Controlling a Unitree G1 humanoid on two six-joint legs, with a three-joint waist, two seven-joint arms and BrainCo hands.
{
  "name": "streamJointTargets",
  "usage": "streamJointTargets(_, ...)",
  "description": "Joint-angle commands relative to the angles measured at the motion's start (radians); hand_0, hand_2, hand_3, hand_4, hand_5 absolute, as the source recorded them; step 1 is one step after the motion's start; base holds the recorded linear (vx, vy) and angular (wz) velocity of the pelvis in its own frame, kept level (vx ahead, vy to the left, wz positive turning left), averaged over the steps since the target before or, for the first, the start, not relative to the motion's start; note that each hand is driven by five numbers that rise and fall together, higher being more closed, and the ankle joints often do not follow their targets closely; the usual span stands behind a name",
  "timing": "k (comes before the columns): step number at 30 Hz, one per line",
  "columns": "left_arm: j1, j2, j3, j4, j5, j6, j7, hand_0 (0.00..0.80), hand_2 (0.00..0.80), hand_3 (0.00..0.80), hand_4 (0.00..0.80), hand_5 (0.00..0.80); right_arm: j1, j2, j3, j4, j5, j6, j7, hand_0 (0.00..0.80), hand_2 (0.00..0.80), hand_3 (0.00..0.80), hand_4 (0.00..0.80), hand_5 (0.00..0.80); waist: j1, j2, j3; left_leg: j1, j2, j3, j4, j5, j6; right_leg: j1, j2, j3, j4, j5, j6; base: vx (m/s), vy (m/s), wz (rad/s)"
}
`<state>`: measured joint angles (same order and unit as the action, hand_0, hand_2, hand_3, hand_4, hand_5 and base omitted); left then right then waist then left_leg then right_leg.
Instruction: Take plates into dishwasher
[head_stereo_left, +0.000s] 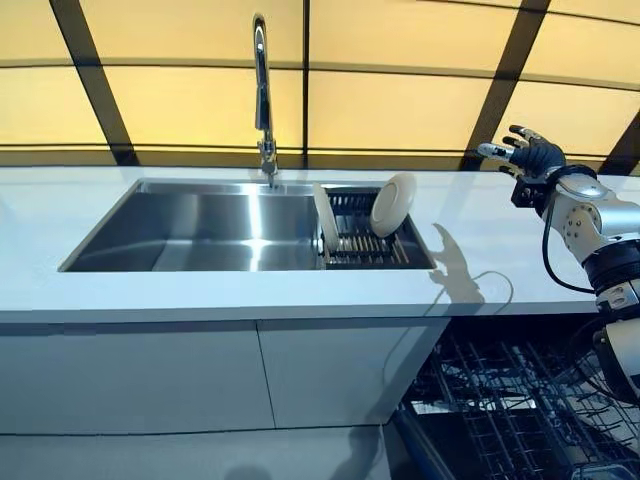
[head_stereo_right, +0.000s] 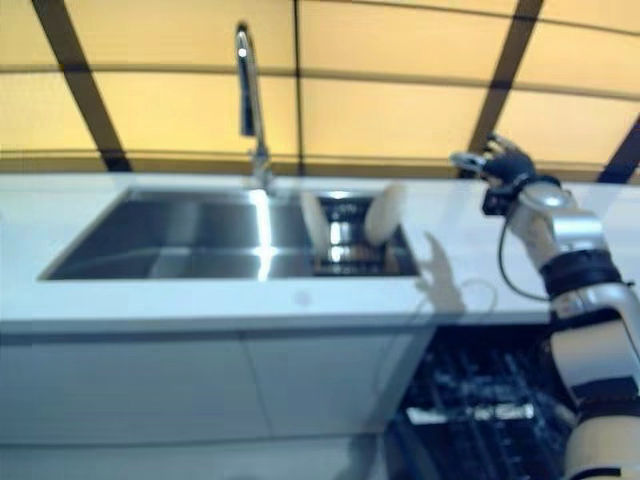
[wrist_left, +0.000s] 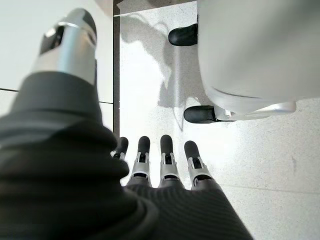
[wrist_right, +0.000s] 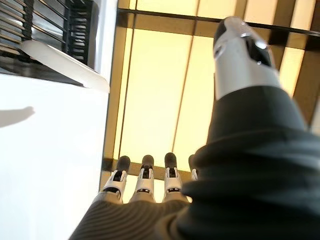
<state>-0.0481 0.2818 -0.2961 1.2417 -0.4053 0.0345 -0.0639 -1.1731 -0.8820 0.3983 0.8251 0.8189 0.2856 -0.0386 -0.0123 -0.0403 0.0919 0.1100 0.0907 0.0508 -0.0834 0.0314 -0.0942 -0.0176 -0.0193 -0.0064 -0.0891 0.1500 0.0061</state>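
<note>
My right hand (head_stereo_left: 527, 152) hovers empty, fingers spread, above the counter (head_stereo_left: 500, 250) at three o'clock of the two plates (head_stereo_left: 393, 204) standing in the sink rack (head_stereo_left: 365, 245); my left hand (wrist_left: 160, 170) hangs relaxed, fingers straight.

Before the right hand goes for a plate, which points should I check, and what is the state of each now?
1. Right hand empty, fingers straight: ok.
2. Two plates, and, standing on edge in the dish rack in the sink: ok.
3. Right hand at a plate: not ok, it is over the counter, apart.
4. Dishwasher rack pulled out: ok.
5. Left hand free: ok.
</note>
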Motion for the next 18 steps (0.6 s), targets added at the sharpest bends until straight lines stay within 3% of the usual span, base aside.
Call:
streamJointTargets(1, -0.030, 0.020, 0.004, 0.066, -0.020, -0.005, 0.044, 0.000, 0.000, 0.000, 0.000, 0.000, -0.038, -0.049, 0.001, -0.029, 0.019, -0.047, 0.017, 0.000, 0.000, 0.000, 0.000, 0.000, 0.005, -0.065, 0.003, -0.004, -0.005, -0.035, 0.153, -0.037, 0.021, 0.063, -0.029, 0.006, 0.058, -0.083, 0.025, 0.049, -0.130, -0.04)
streamJointTargets(3, -0.025, 0.024, 0.032, 0.066, -0.018, -0.006, 0.046, 0.000, 0.000, 0.000, 0.000, 0.000, -0.034, -0.040, 0.004, -0.042, 0.016, -0.052, 0.020, 0.000, 0.000, 0.000, 0.000, 0.000, 0.006, -0.078, 0.019, -0.063, 0.022, -0.056, 0.347, 0.041, -0.001, 0.063, -0.017, 0.009, 0.075, -0.090, -0.003, 0.036, -0.141, -0.10)
streamJointTargets(6, -0.020, 0.027, 0.050, 0.055, -0.029, -0.031, 0.030, 0.000, 0.000, 0.000, 0.000, 0.000, 0.024, -0.017, 0.003, -0.153, 0.017, -0.066, -0.048, 0.000, 0.000, 0.000, 0.000, 0.000, 0.036, -0.120, 0.090, -0.332, -0.048, -0.084, 0.758, 0.141, 0.016, 0.066, -0.028, 0.019, 0.126, -0.085, -0.046, 0.013, -0.181, -0.20)
streamJointTargets(8, -0.016, 0.034, 0.055, 0.046, -0.047, -0.036, 0.013, 0.000, 0.000, 0.000, 0.000, 0.000, 0.067, -0.009, -0.031, -0.196, -0.002, -0.072, -0.055, 0.000, 0.000, 0.000, 0.000, 0.000, 0.051, -0.104, 0.114, -0.400, -0.059, -0.078, 0.746, 0.153, 0.015, 0.082, -0.009, 0.028, 0.142, -0.100, -0.046, 0.111, 0.048, -0.10)
streamJointTargets(10, -0.004, 0.042, 0.051, 0.020, -0.057, -0.047, -0.005, 0.000, 0.000, 0.000, 0.000, 0.000, 0.112, 0.020, -0.075, -0.256, -0.032, -0.080, -0.092, 0.000, 0.000, 0.000, 0.000, 0.000, 0.082, -0.056, 0.147, -0.422, -0.028, -0.053, 0.476, 0.242, -0.002, 0.137, 0.047, 0.062, 0.132, -0.141, -0.032, 0.241, 0.186, -0.72)
streamJointTargets(12, -0.005, 0.043, 0.038, 0.002, -0.065, -0.054, -0.007, 0.000, 0.000, 0.000, 0.000, 0.000, 0.112, 0.021, -0.069, -0.247, -0.049, -0.088, -0.103, 0.000, 0.000, 0.000, 0.000, 0.000, 0.109, -0.042, 0.165, -0.420, -0.026, -0.030, 0.285, 0.283, -0.005, 0.178, 0.066, 0.091, 0.120, -0.162, -0.027, 0.159, 0.112, -0.71)
streamJointTargets(13, -0.009, 0.041, 0.036, -0.003, -0.059, -0.054, -0.005, 0.000, 0.000, 0.000, 0.000, 0.000, 0.110, 0.018, -0.064, -0.239, -0.051, -0.095, -0.098, 0.000, 0.000, 0.000, 0.000, 0.000, 0.113, -0.045, 0.167, -0.415, -0.031, -0.025, 0.252, 0.268, 0.003, 0.184, 0.064, 0.098, 0.116, -0.164, -0.025, 0.060, 0.150, -0.03)
streamJointTargets(14, -0.031, 0.036, 0.028, 0.003, -0.041, -0.047, 0.005, 0.000, 0.000, 0.000, 0.000, 0.000, 0.108, -0.008, -0.056, -0.215, -0.005, -0.117, -0.065, 0.000, 0.000, 0.000, 0.000, 0.000, 0.106, -0.066, 0.155, -0.365, -0.061, -0.002, 0.179, 0.165, 0.041, 0.179, 0.037, 0.089, 0.096, -0.158, -0.012, 0.061, 0.170, -0.14)
streamJointTargets(15, -0.039, 0.040, 0.021, 0.009, -0.040, -0.059, 0.003, 0.000, 0.000, 0.000, 0.000, 0.000, 0.121, -0.030, -0.063, -0.216, -0.010, -0.106, -0.046, 0.000, 0.000, 0.000, 0.000, 0.000, 0.094, -0.067, 0.146, -0.346, -0.063, 0.012, 0.160, 0.152, 0.041, 0.168, 0.024, 0.068, 0.099, -0.157, -0.002, 0.076, 0.181, -0.65)
streamJointTargets(18, -0.071, 0.049, -0.015, 0.007, -0.055, -0.062, 0.006, 0.000, 0.000, 0.000, 0.000, 0.000, 0.143, -0.072, -0.081, -0.212, 0.015, -0.125, -0.017, 0.000, 0.000, 0.000, 0.000, 0.000, 0.077, -0.068, 0.129, -0.281, -0.076, -0.023, 0.085, 0.126, 0.048, 0.123, 0.000, 0.028, 0.101, -0.144, 0.020, 0.022, 0.056, -0.56)
